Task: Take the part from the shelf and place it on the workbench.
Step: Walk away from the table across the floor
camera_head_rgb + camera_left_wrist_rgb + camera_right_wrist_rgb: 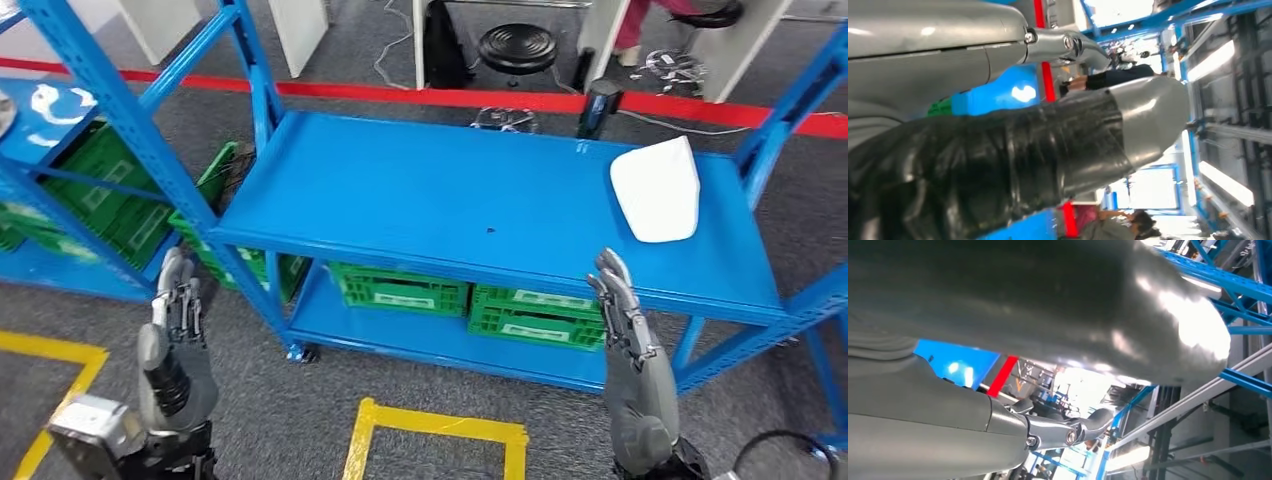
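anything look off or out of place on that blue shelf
Nothing stands out. The white part lies flat on the blue shelf near its right end. The green crates sit in a row on the lower level. Both hands, left hand and right hand, hold nothing.

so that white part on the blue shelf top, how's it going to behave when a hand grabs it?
White part: looks like a thin moulded shell, so probably light and stiff. Smooth curved surface, likely slippery to pinch. It lies flat on the blue shelf, so it should slide, not roll, if pushed.

Head view high above blue shelf [480, 200]; wrist views close, upturned.
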Robot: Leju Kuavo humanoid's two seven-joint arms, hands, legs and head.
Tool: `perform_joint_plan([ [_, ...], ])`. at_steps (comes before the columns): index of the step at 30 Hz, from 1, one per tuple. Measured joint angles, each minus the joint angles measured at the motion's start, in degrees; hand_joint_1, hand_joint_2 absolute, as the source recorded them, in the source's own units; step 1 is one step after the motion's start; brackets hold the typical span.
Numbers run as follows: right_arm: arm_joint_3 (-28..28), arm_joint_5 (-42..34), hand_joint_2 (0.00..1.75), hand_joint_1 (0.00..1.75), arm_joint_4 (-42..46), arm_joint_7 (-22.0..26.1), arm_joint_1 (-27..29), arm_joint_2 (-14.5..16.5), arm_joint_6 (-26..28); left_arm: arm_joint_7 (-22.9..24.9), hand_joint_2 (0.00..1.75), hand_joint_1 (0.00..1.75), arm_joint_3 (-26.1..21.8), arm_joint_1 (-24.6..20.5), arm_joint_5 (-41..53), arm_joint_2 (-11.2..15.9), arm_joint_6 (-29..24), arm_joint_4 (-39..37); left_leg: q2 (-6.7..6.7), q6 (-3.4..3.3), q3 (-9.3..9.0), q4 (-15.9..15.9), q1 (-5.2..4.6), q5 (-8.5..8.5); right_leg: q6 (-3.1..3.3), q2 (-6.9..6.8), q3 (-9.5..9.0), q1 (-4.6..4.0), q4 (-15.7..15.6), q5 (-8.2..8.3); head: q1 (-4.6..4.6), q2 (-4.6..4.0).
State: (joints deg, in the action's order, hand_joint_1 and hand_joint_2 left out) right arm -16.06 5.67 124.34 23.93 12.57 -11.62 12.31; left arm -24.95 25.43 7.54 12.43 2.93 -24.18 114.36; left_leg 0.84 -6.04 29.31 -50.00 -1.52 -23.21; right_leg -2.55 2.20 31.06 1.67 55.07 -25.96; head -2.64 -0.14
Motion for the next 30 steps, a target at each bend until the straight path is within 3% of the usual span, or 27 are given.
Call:
perform_joint_plan([
  [3, 0.0, 0.0, 0.0, 0.0, 0.0, 0.0, -0.1, -0.1, 0.0, 0.0, 0.0, 0.0, 0.0, -0.1, 0.0, -0.1, 0.1, -0.1, -1.23, 0.51, -0.91, 1.0, 0.33, -0.19, -0.87, -1.18, 5.64, 0.09, 10.9, -4.63, 1.29, -0.01],
  [4, 0.1, 0.0, 0.0, 0.0, 0.0, 0.0, 0.0, -0.1, 0.0, 0.0, 0.0, 0.0, 0.0, -0.1, 0.0, -0.1, 0.1, -0.1, -1.51, 0.8, -0.85, 0.7, 0.36, -0.48, -1.28, -1.33, 7.22, 0.22, 13.7, -5.26, 1.63, -0.01],
  [5, 0.1, 0.0, 0.0, 0.0, 0.0, 0.0, 0.1, -0.1, 0.0, 0.0, 0.0, 0.0, 0.0, -0.1, 0.0, -0.1, 0.1, -0.2, -1.71, 1.13, -0.79, 0.3, 0.44, -0.81, -1.7, -1.45, 7.79, 0.37, 14.4, -4.83, 1.86, -0.01],
  [6, 0.1, 0.1, 0.0, 0.0, -0.1, 0.0, 0.1, -0.1, 0.0, 0.0, 0.0, 0.0, 0.0, -0.1, -0.1, -0.1, 0.1, -0.3, -1.83, 1.54, -0.75, -0.2, 0.59, -1.24, -2.14, -1.6, 7.15, 0.56, 12.8, -3.33, 2.09, -0.01],
  [8, 0.1, 0.1, 0.0, 0.0, -0.1, 0.0, 0.1, -0.1, 0.0, 0.0, 0.0, 0.0, 0.0, -0.1, -0.1, -0.1, 0.0, -0.4, -1.9, 2.62, -0.66, -1.6, 0.82, -2.37, -3.18, -2.01, 3.71, 1.03, 5.7, 0.31, 2.76, -0.01],
  [9, 0.1, 0.1, 0.0, 0.0, -0.2, 0.0, 0.1, -0.1, 0.0, 0.0, 0.0, 0.0, 0.0, -0.1, -0.1, -0.1, 0.0, -0.4, -1.83, 3.1, -0.34, -2.6, 0.8, -3.01, -3.23, -2.11, 2.08, 1.23, 2.6, 1.17, 3.26, -0.01],
  [10, 0.1, 0.1, 0.0, 0.0, -0.3, -0.1, 0.1, -0.1, 0.0, 0.0, 0.0, 0.0, 0.0, -0.2, -0.1, -0.1, 0.0, -0.5, -1.75, 3.52, 0.14, -3.5, 0.7, -3.47, -2.89, -2.14, 1.22, 1.37, 1.0, 1.37, 3.55, -0.01],
  [12, 0.2, 0.2, 0.0, 0.04, -0.5, -0.3, 0.3, 0.0, 0.1, 0.1, 0.0, 0.03, 0.0, -0.3, -0.1, -0.1, -0.1, -0.5, -1.57, 4.13, 1.26, -4.7, 0.55, -4.09, -1.55, -1.99, 1.51, 1.52, 1.4, 0.81, 3.28, -0.01],
  [14, 0.3, 0.1, 0.0, 0.91, -0.7, -0.2, 0.5, 0.0, 0.3, 0.5, 0.0, 0.9, 0.0, -0.3, 0.1, -0.1, -0.3, -0.5, -1.51, 4.88, 2.39, -5.9, 0.67, -5.24, -0.7, -1.82, 2.34, 1.51, 2.6, 0.36, 2.49, -0.01],
  [16, 0.6, -0.1, 0.0, 1.75, -0.8, 0.0, 0.7, 0.0, 0.4, 0.9, 0.0, 1.75, 0.0, -0.4, 0.6, -0.1, -0.5, -0.5, -1.46, 5.57, 5.1, -11.2, 1.14, -7.93, -0.24, -1.59, 2.44, 1.36, 3.0, -0.05, 1.58, -0.01],
  [18, 0.9, -0.2, 0.0, 1.75, -0.9, 0.3, 1.0, 0.0, 0.4, 1.3, 0.0, 1.75, 0.1, -0.5, 1.2, -0.1, -0.9, -0.6, -1.45, 5.86, 9.62, -19.7, 1.53, -10.8, -0.21, -1.4, 2.28, 0.95, 3.0, -0.23, 0.41, -0.01],
  [19, 1.0, -0.2, 0.0, 1.75, -1.0, 0.5, 1.1, 0.0, 0.5, 1.6, 0.0, 1.75, 0.1, -0.5, 1.6, -0.1, -1.1, -0.7, -1.44, 5.73, 11.62, -22.8, 1.52, -11.32, -0.25, -1.31, 2.16, 0.62, 3.0, -0.33, 0.05, -0.01],
  [20, 1.2, -0.2, 0.0, 1.75, -1.1, 0.6, 1.2, 0.0, 0.5, 1.8, 0.0, 1.75, 0.1, -0.5, 1.8, -0.1, -1.2, -0.7, -1.4, 5.32, 12.67, -23.9, 1.38, -10.78, -0.28, -1.21, 1.96, 0.23, 3.0, -0.45, -0.18, -0.01],
  [21, 1.3, -0.2, 0.0, 1.75, -1.2, 0.8, 1.4, 0.0, 0.5, 2.0, 0.0, 1.75, 0.1, -0.5, 2.0, -0.1, -1.3, -0.8, -1.33, 4.61, 12.56, -22.7, 1.12, -9.22, -0.28, -1.11, 1.66, -0.23, 2.9, -0.57, -0.39, -0.01],
  [23, 1.4, -0.2, 0.0, 1.75, -1.2, 1.1, 1.5, 0.0, 0.6, 2.2, 0.0, 1.75, 0.1, -0.5, 2.2, -0.1, -1.4, -0.8, -1.08, 2.05, 9.48, -15.0, -0.05, -4.56, -0.15, -0.87, 0.74, -0.96, 2.4, -0.75, -0.72, -0.01],
  [25, 1.5, -0.2, 0.0, 1.75, -1.3, 1.3, 1.6, 0.0, 0.7, 2.3, 0.0, 1.75, 0.1, -0.6, 2.3, -0.1, -1.5, -0.7, -0.94, -0.03, 6.11, -8.2, -1.37, -1.91, -0.16, -0.65, -0.02, -1.21, 1.5, -0.71, -0.4, -0.01],
  [26, 1.6, -0.2, 0.0, 1.75, -1.4, 1.3, 1.7, 0.0, 0.7, 2.3, 0.0, 1.75, 0.2, -0.7, 2.3, -0.1, -1.5, -0.6, -0.91, -0.48, 5.16, -6.6, -1.88, -1.67, -0.17, -0.59, -0.16, -1.02, 1.2, -0.64, -0.27, -0.01],
  [27, 1.7, -0.2, 0.0, 1.75, -1.4, 1.3, 1.8, 0.0, 0.7, 2.4, 0.0, 1.75, 0.2, -0.7, 2.4, -0.1, -1.5, -0.6, -0.89, -0.47, 4.62, -6.0, -2.09, -1.66, -0.25, -0.56, -0.2, -0.93, 0.9, -0.55, -0.27, -0.01],
  [30, 2.0, -0.2, 0.0, 1.75, -1.4, 1.5, 2.0, 0.0, 0.7, 2.4, 0.0, 1.75, 0.2, -0.8, 2.4, -0.2, -1.5, -0.6, -1.19, -0.74, 2.39, -2.5, -1.63, -0.37, -0.37, -0.81, 0.08, -1.21, 1.4, -1.29, -1.0, -0.01],
])
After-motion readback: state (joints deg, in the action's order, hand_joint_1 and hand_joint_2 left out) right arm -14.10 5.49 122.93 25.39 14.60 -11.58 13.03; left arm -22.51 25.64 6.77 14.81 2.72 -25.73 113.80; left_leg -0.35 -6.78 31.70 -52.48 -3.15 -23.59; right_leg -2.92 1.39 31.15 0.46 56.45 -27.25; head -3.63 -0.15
